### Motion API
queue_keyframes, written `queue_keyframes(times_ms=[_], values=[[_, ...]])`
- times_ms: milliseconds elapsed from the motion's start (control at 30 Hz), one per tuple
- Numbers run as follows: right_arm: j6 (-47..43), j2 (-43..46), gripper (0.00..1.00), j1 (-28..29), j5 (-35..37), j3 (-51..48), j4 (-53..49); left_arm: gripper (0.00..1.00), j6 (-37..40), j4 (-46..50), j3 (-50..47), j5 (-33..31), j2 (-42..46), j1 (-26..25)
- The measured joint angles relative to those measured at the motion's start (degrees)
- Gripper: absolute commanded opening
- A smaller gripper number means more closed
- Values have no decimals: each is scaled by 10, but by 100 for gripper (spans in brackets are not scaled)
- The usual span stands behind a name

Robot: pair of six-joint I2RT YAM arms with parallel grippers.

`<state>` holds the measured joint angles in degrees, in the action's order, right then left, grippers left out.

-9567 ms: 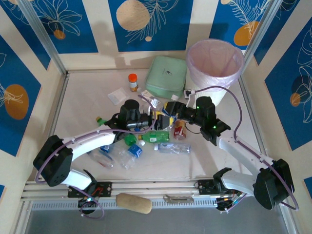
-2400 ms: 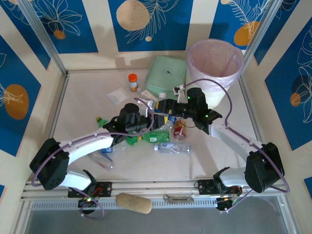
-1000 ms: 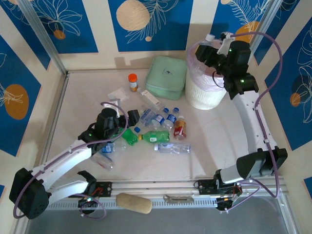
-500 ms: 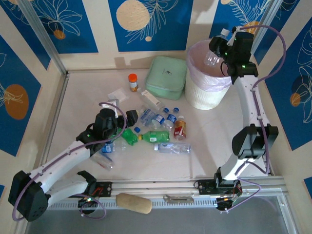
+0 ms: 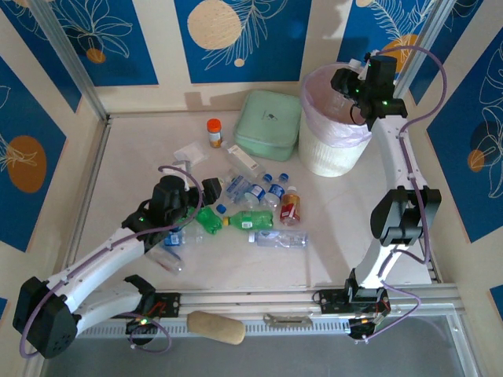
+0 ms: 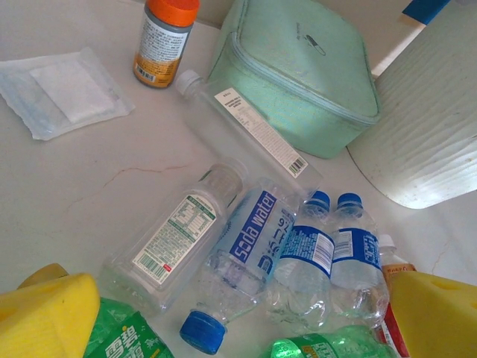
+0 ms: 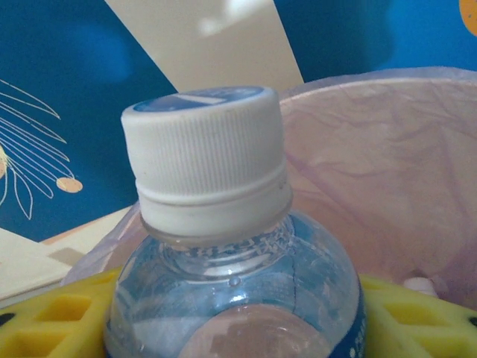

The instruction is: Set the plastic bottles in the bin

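Several plastic bottles lie heaped mid-table: clear ones with blue caps, a green one and one with orange-red liquid. My left gripper hovers open just left of the heap. Its wrist view looks down on a "soda water" bottle, with the yellow fingers wide apart on either side. My right gripper is high over the bin, shut on a clear white-capped bottle. The bin's pink liner shows right behind that bottle.
A mint green lidded box stands left of the bin. An orange-capped jar and a flat clear bag lie further left. A long clear square bottle rests against the box. A tan handle lies on the front rail.
My right arm carried the white-capped bottle up from the heap and now holds it over the bin's mouth, higher and further right than at the heap. The left arm has barely moved.
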<state>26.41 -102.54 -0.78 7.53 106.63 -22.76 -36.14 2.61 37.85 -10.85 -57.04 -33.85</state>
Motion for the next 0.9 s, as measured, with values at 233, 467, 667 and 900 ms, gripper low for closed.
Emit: queue_keyframes(times_ms=[233,467,667,900], values=[[1,0,96,0,0,20,-7,100,0,0,0,0,0,1],[-8,17,96,9,0,20,-7,100,-1,0,0,0,-1,1],[-43,119,97,61,0,-50,0,100,-30,-12,-7,1,-9,17],[-95,220,97,161,-15,-153,16,100,-98,-39,-50,49,-9,131]])
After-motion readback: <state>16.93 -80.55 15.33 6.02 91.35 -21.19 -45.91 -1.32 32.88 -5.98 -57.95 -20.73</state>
